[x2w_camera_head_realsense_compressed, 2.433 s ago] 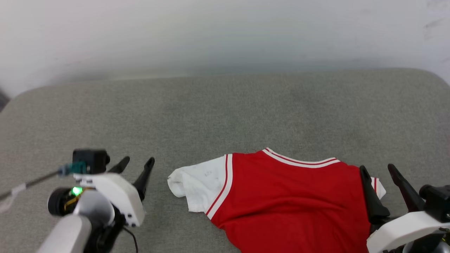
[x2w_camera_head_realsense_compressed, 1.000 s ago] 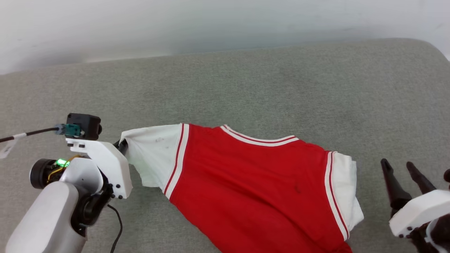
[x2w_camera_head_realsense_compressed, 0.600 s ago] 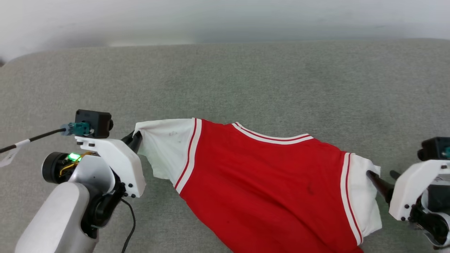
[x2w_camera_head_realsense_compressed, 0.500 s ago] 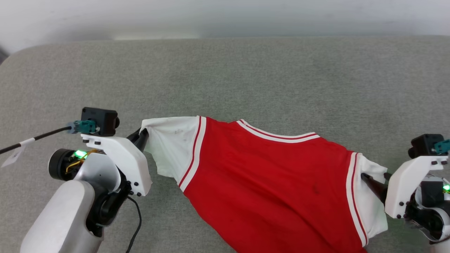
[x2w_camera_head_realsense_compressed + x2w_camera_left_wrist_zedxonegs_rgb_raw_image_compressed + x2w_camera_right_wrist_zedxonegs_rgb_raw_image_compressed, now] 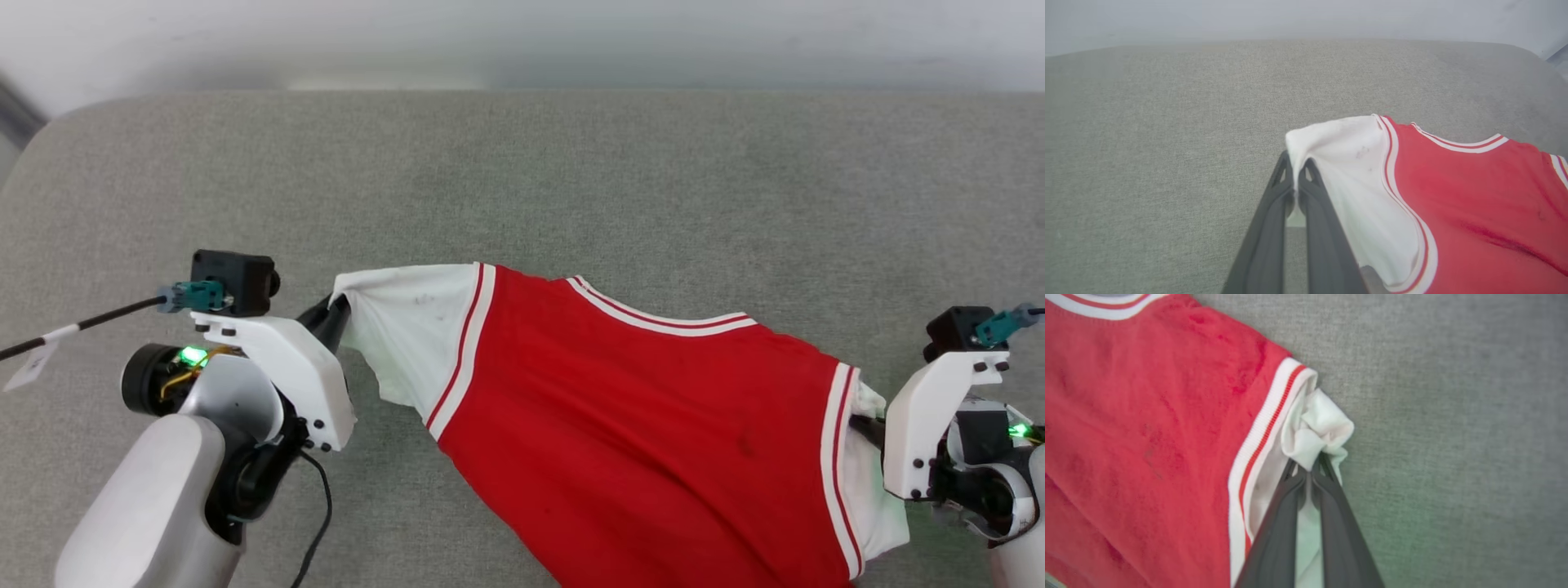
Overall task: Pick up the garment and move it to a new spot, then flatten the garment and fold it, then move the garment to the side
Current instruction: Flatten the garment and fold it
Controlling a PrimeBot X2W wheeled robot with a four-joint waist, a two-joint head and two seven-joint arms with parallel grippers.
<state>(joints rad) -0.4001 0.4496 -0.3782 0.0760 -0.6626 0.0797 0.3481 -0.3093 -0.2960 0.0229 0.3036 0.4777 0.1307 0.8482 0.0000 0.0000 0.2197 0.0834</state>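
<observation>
Now | left tool (image 5: 1296,161), 9 o'clock, clamped on one sleeve (image 5: 1347,163) of the garment (image 5: 637,408) | right tool (image 5: 1308,463), 3 o'clock, clamped on the other | spread wide, likely to lift it flat

Red jersey (image 5: 645,433), white short sleeves, red-and-white striped trim at neckline and sleeve seams, a few faint dark specks on both the red and the white. Grey-green padded surface (image 5: 571,188), fine flecked weave. Dark grey fingers on left gripper (image 5: 1295,167) and right gripper (image 5: 1309,467). Plain pale grey-white wall (image 5: 522,41).
</observation>
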